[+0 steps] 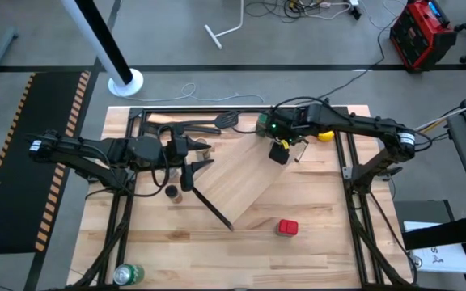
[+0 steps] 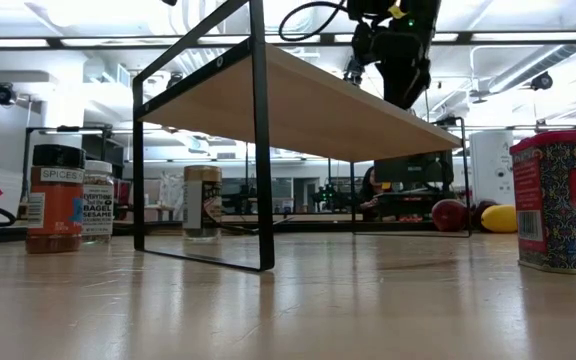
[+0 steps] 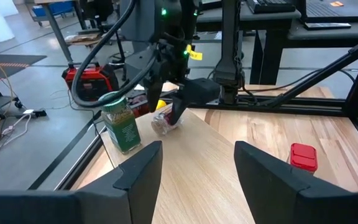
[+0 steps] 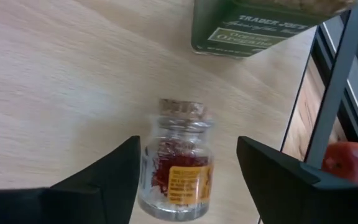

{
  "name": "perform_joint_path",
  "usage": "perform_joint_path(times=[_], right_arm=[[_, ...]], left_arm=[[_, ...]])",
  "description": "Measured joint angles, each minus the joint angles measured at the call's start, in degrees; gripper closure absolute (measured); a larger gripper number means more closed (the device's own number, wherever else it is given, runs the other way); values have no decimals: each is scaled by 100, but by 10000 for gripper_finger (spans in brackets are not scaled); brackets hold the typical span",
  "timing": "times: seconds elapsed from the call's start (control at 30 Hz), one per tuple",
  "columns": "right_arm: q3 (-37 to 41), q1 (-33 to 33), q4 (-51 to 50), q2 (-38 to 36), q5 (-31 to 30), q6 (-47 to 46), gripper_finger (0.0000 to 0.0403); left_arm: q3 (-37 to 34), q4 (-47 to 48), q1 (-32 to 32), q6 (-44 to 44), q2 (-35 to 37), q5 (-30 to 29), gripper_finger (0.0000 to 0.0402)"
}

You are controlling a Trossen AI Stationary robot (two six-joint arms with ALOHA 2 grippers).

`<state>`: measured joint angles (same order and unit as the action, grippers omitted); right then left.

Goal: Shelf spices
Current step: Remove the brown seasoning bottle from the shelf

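From above, the pale wooden shelf board (image 1: 245, 174) lies skewed across the table. The right gripper (image 1: 280, 150) hangs over its far right corner, beside the green jar (image 1: 262, 121). The left gripper (image 1: 194, 158) sits at the board's left edge. The red square tin (image 1: 287, 227) stands alone on open table, near right.

At table height, the orange black-capped jar (image 2: 53, 199) and white-capped jar (image 2: 98, 199) stand left of the shelf.

The left wrist shows its fingers (image 3: 135, 171) apart and empty over bare board.

The right wrist shows its fingers (image 4: 114, 168) spread around a small clear cork-topped jar (image 4: 176, 165) lying near the shelf edge, not touching it.
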<state>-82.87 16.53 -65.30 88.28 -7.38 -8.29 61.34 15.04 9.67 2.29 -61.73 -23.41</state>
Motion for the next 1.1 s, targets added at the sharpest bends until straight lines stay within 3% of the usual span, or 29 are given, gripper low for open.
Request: perform_joint_path(times=[1.1], right_arm=[[-13,-2,-121,221,186,5,259]], left_arm=[[0,8,2,26,0,1,212]])
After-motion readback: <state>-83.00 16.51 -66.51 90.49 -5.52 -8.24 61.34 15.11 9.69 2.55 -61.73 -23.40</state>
